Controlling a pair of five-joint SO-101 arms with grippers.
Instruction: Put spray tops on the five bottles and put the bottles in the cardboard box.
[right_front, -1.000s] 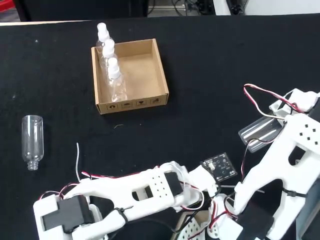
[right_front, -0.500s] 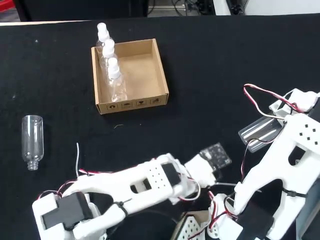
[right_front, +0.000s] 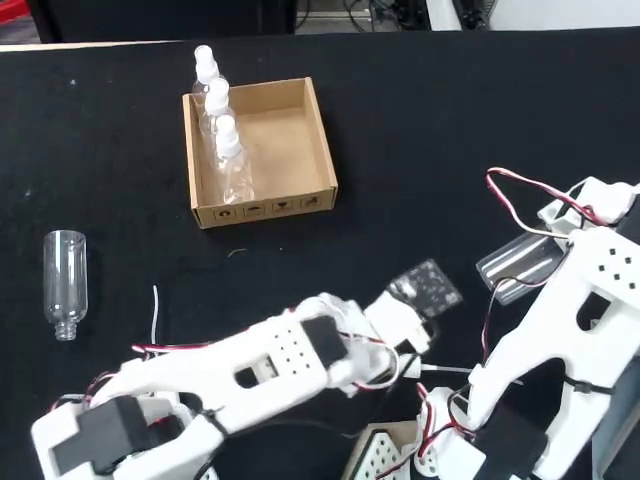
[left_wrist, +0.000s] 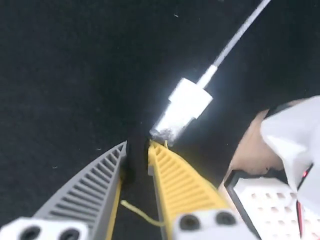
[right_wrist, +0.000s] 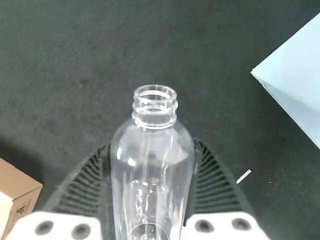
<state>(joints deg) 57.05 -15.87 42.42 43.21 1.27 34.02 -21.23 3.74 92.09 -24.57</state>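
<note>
Left claw narrow, just beside spray top; right claw tight around capless bottle

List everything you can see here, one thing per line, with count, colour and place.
table: one, black
box: one, brown cardboard, on the table's far left part
capped bottles: three, clear with white spray tops, along the box's left wall
loose bottle: one, clear, no top, lying on the table's left side
loose tube: one, white, thin, on the table right of the loose bottle
held bottle: one, clear, no top, in the right gripper
spray top: one, white with thin tube, on the table at the left gripper's tip
left gripper: one, grey and yellow fingers slightly apart, low over the table
right gripper: one, black fingers, shut on the held bottle
</note>
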